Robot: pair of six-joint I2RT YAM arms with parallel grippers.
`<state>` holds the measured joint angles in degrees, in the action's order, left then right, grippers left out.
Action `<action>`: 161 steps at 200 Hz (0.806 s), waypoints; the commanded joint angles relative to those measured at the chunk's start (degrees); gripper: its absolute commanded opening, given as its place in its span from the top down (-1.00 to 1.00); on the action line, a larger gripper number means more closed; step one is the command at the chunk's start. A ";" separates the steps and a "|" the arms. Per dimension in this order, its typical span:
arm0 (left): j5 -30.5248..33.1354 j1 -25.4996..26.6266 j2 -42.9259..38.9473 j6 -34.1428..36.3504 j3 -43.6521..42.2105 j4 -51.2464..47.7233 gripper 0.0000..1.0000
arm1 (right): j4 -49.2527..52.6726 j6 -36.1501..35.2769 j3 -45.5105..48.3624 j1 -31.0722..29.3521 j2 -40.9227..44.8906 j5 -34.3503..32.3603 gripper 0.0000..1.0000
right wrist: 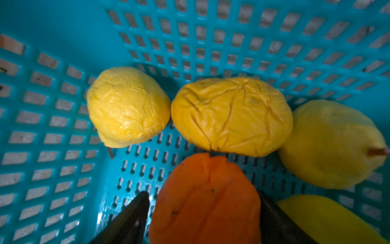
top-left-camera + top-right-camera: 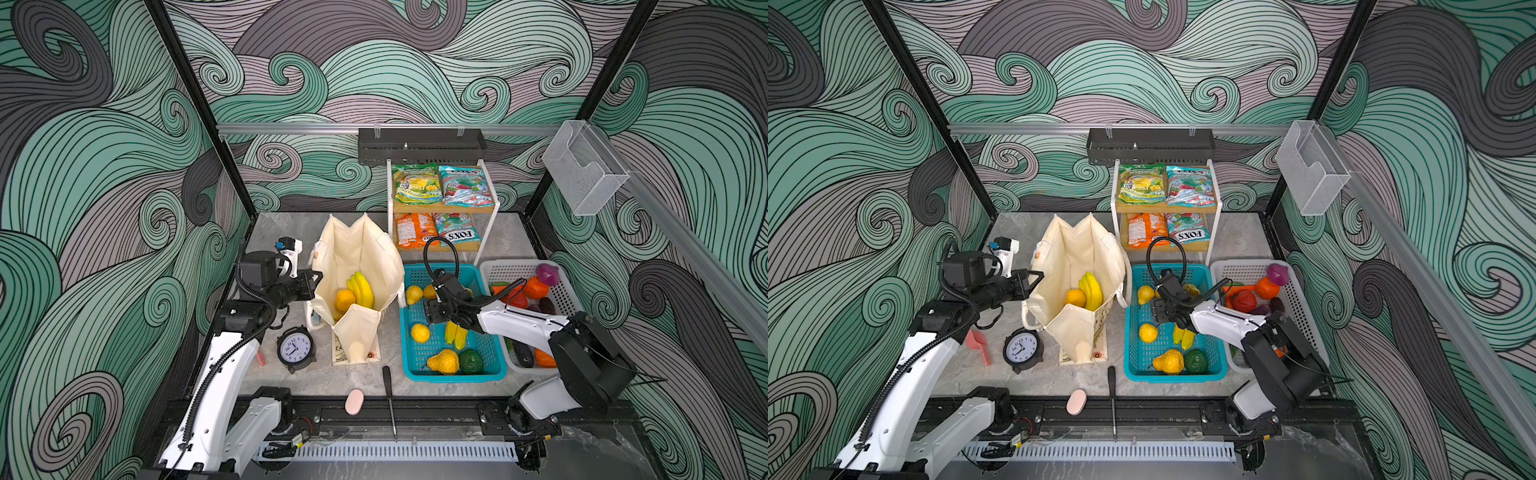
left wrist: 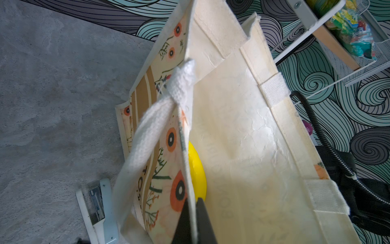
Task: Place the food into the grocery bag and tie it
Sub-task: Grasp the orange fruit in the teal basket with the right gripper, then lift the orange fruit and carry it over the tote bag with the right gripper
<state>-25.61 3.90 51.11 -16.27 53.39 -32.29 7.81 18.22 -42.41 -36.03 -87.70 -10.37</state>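
Right gripper (image 1: 203, 194) straddles the orange fruit (image 1: 202, 209) in the teal basket (image 1: 52, 126), grip cannot be confirmed; close squarely before you lift toward the bag (image 2: 353, 249), which your left gripper (image 3: 193, 209) pinches open by its rim.

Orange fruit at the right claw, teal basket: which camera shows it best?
Right wrist view: the orange fruit sits close up between the right claw's fingers, in the teal basket; contact unclear. In both top views the claw hides it. The left wrist view shows the grocery bag, not this fruit.
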 commanded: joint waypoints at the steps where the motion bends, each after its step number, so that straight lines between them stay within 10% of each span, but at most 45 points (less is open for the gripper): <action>1: -1.53 0.30 -0.92 0.72 0.63 2.15 1.00 | -1.17 0.33 -1.00 0.23 -1.62 0.68 -0.58; 161: -1.03 0.32 -1.08 0.77 0.62 1.88 1.00 | -2.55 0.76 2.71 0.24 7.62 3.00 -0.28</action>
<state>-25.63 3.90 51.11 -16.27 53.39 -32.29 5.76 18.46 -40.66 -36.03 -84.14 -8.19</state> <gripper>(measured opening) 0.048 0.662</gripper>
